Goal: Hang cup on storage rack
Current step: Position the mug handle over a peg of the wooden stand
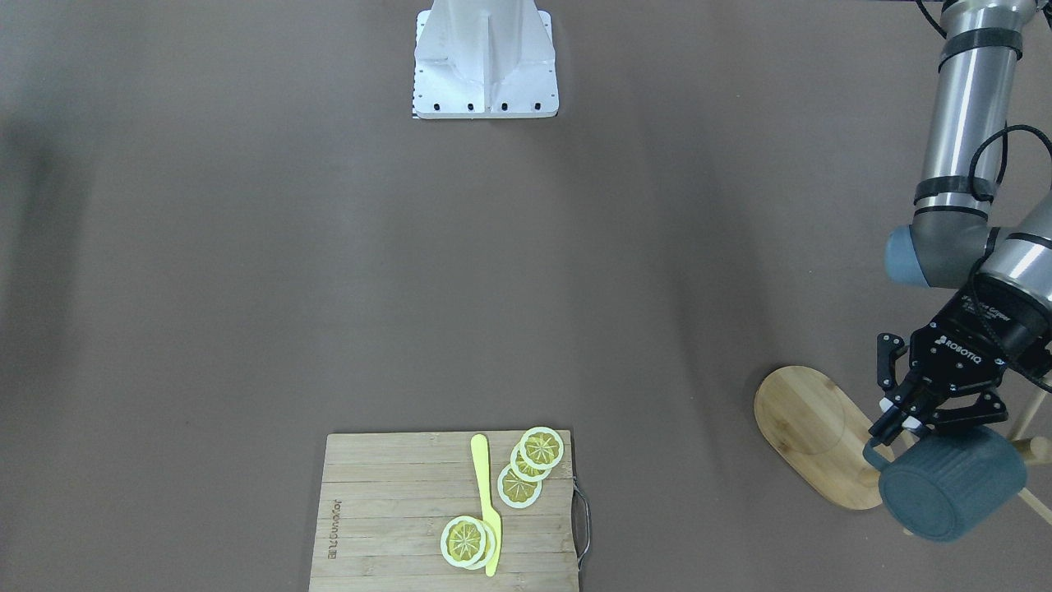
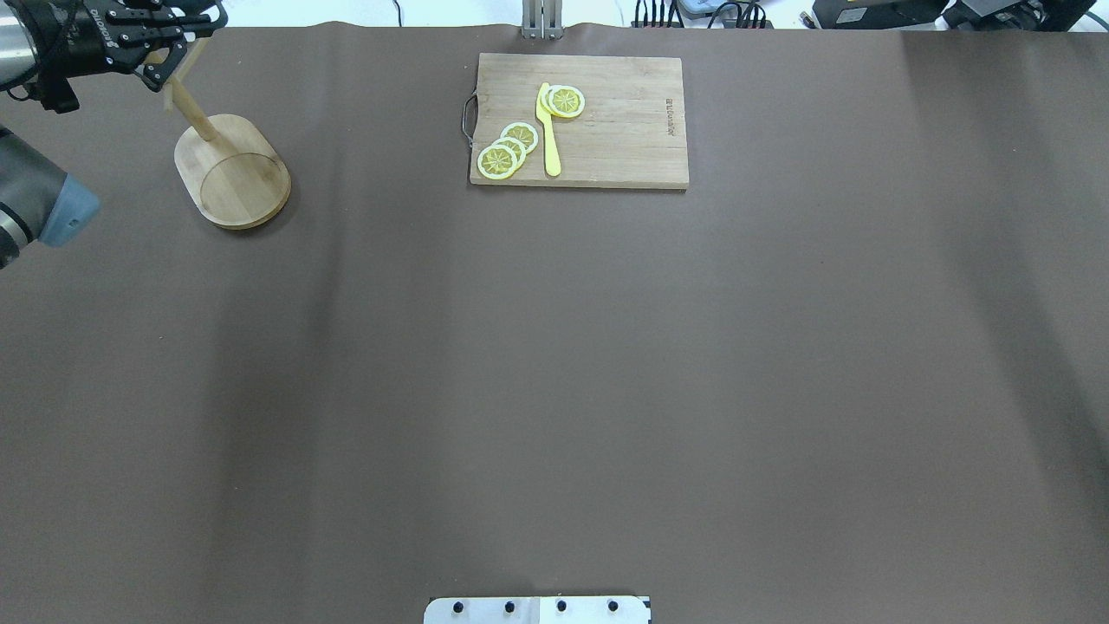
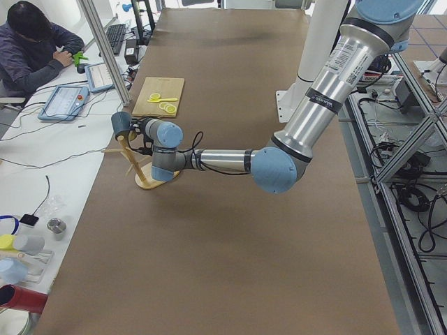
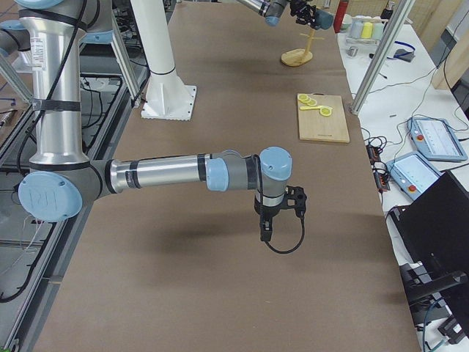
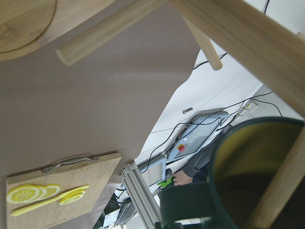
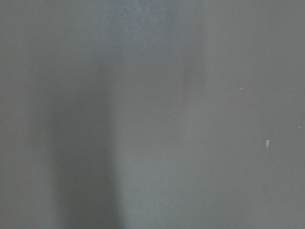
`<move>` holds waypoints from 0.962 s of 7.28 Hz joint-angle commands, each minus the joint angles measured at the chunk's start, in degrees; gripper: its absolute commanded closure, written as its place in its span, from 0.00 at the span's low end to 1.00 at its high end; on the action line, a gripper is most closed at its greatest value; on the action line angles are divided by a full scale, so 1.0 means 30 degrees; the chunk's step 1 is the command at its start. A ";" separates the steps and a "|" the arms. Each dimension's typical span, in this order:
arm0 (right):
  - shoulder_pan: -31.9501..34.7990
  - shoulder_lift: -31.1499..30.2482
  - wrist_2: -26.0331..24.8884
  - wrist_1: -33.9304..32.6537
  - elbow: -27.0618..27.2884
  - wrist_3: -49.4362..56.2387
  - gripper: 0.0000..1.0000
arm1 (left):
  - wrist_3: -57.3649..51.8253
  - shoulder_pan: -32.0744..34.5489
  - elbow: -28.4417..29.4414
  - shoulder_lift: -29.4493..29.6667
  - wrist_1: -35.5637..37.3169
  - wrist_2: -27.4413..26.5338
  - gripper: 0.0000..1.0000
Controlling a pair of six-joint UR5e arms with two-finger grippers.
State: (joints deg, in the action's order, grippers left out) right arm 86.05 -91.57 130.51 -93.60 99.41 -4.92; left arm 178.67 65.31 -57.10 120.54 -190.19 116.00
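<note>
Our left gripper [image 1: 898, 421] pinches the handle of the cup [image 1: 953, 485]. In the front view the cup hangs at 5 o'clock from the gripper, tipped on its side, by the pegs of the rack [image 1: 809, 432]. We think its handle must slide onto a peg. The right gripper [image 4: 265, 229] is far off; its fingers are wide apart. We see nothing in the cup. The board [image 1: 394, 510] holds lemon slices [image 1: 520, 485] and a knife [image 1: 486, 501].
</note>
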 commanded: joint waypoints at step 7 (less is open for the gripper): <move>-0.0029 0.0027 0.0003 -0.0001 -0.0117 0.0000 0.00 | -0.0317 -0.1819 -0.1560 0.0455 0.0000 -0.0466 1.00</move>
State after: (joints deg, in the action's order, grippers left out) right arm 85.97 -91.53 130.52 -93.60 99.13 -4.96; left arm 178.29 60.35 -61.34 122.35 -190.05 114.03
